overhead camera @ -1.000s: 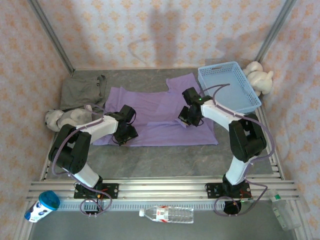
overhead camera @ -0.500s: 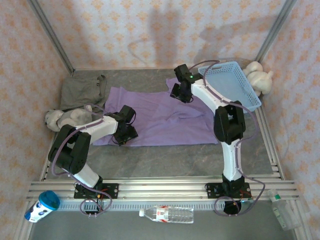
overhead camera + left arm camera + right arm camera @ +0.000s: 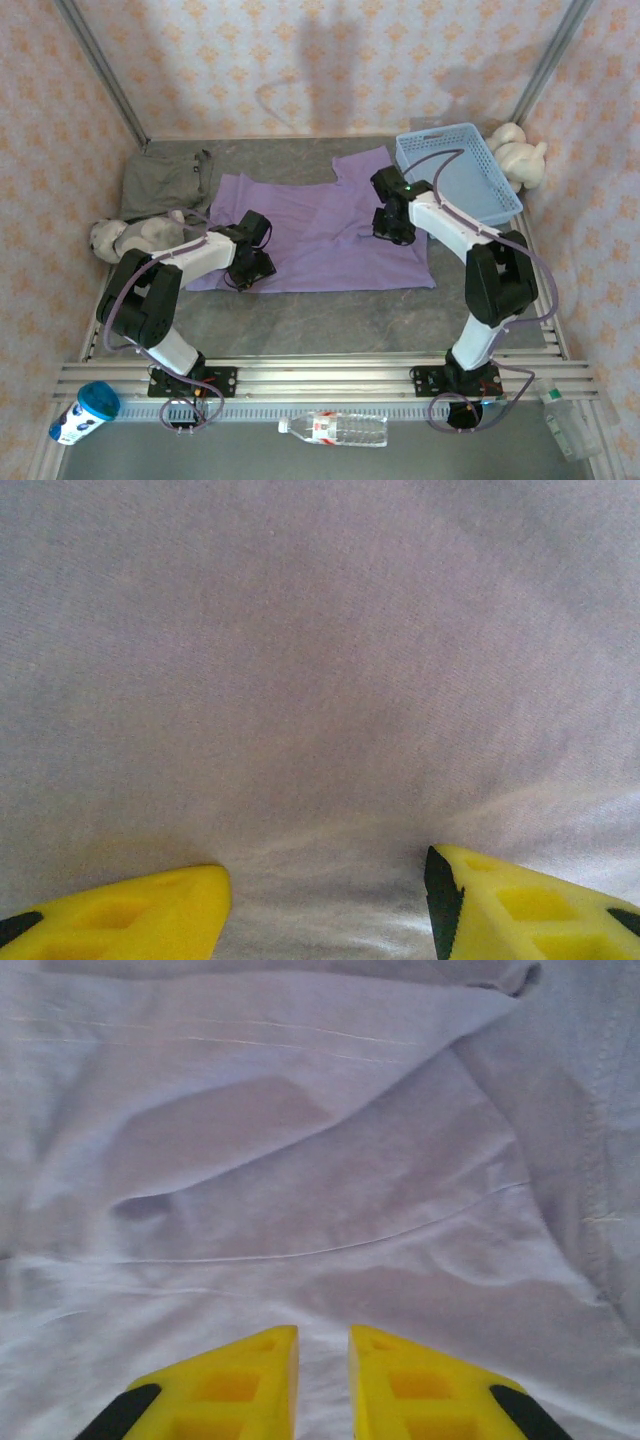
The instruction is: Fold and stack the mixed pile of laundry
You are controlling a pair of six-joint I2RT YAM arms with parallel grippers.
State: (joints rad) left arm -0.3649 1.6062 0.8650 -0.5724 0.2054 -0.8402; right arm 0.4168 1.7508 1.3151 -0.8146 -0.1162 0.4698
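Lavender T-shirt (image 3: 310,235) lies spread mid-table, with the grey-olive garment (image 3: 165,180) at far left. Left gripper (image 3: 328,875) hangs low over the shirt's near-left part, fingers well apart, holding nothing. Right gripper (image 3: 323,1345), over its right side, is nearly closed and empty.

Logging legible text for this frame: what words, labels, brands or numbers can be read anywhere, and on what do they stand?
No text is readable in any view.
Cup: blue and white print, too small to read.
Bottle: red and white label, too blurred to read.
T-shirt: no print or tag seen, up close or from above.
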